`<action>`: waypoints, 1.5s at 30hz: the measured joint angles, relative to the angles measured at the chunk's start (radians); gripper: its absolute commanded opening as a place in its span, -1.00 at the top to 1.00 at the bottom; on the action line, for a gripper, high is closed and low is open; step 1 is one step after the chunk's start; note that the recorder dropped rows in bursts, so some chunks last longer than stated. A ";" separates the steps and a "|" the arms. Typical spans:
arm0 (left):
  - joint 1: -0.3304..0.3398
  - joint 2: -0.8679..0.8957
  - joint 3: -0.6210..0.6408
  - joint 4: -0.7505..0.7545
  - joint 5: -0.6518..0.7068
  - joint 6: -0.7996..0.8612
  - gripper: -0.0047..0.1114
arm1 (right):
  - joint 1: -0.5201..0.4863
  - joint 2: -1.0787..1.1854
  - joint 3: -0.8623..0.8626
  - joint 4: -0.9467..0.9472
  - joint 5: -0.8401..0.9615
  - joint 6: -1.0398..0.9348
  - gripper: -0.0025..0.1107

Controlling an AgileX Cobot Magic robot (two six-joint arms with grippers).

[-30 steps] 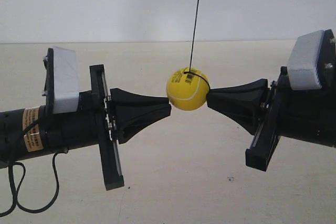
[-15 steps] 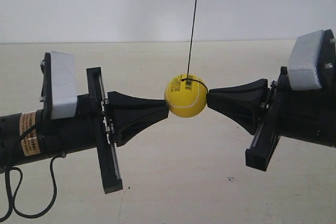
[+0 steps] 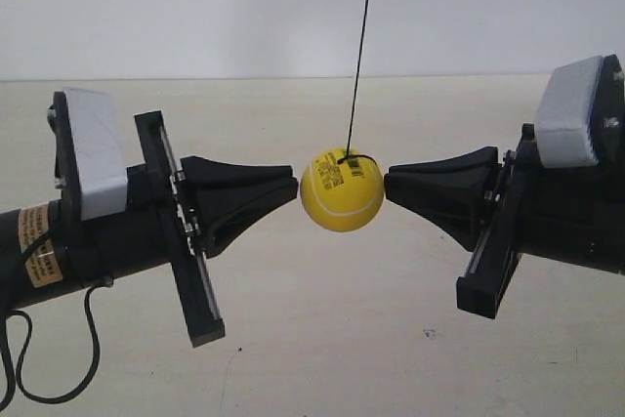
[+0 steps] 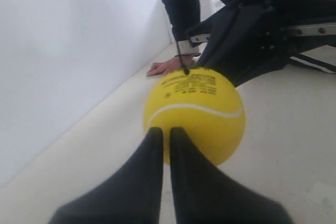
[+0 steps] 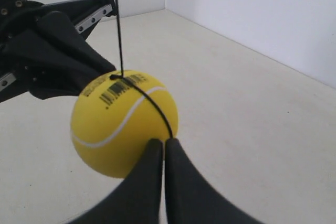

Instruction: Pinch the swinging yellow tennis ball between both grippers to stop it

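Over the tabletop (image 3: pixel 322 339) the two arms face each other. The left claw (image 4: pixel 163 129) and the right claw (image 5: pixel 164 141) each have their fingers pressed together, holding nothing. The ball (image 3: pixel 342 190) hangs between their tips. In the exterior view, the tip at that view's right looks touching and the other just apart. Pushed from one side only, the ball may swing away, and off-centre tips could squirt it sideways. The string (image 3: pixel 361 46) is tilted, so the ball is probably not at rest.

The yellow tennis ball (image 3: pixel 342 190) has a white seam, black print and barcode; string (image 3: pixel 362 46) black. Left pincer (image 4: pixel 164 130) and right pincer (image 5: pixel 164 142) black; surface (image 3: pixel 322 339) seemingly pale beige.
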 measured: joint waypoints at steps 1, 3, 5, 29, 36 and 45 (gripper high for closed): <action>0.000 0.000 -0.005 0.022 0.000 -0.007 0.84 | 0.000 0.000 0.000 0.000 0.000 0.000 0.96; 0.000 0.000 -0.014 0.051 0.000 -0.021 0.84 | 0.000 0.000 0.000 0.007 0.003 0.000 0.96; 0.000 0.000 -0.016 0.065 0.000 -0.031 0.84 | 0.000 0.000 0.000 0.007 0.005 0.000 0.96; 0.000 0.000 -0.017 0.077 0.000 -0.038 0.84 | 0.000 0.000 0.000 0.009 0.003 0.002 0.96; 0.000 0.000 -0.017 0.077 0.000 -0.040 0.84 | 0.000 0.000 0.000 0.009 0.003 0.002 0.96; 0.000 0.000 -0.017 0.077 0.000 -0.042 0.84 | 0.000 0.000 0.000 0.009 0.001 0.002 0.96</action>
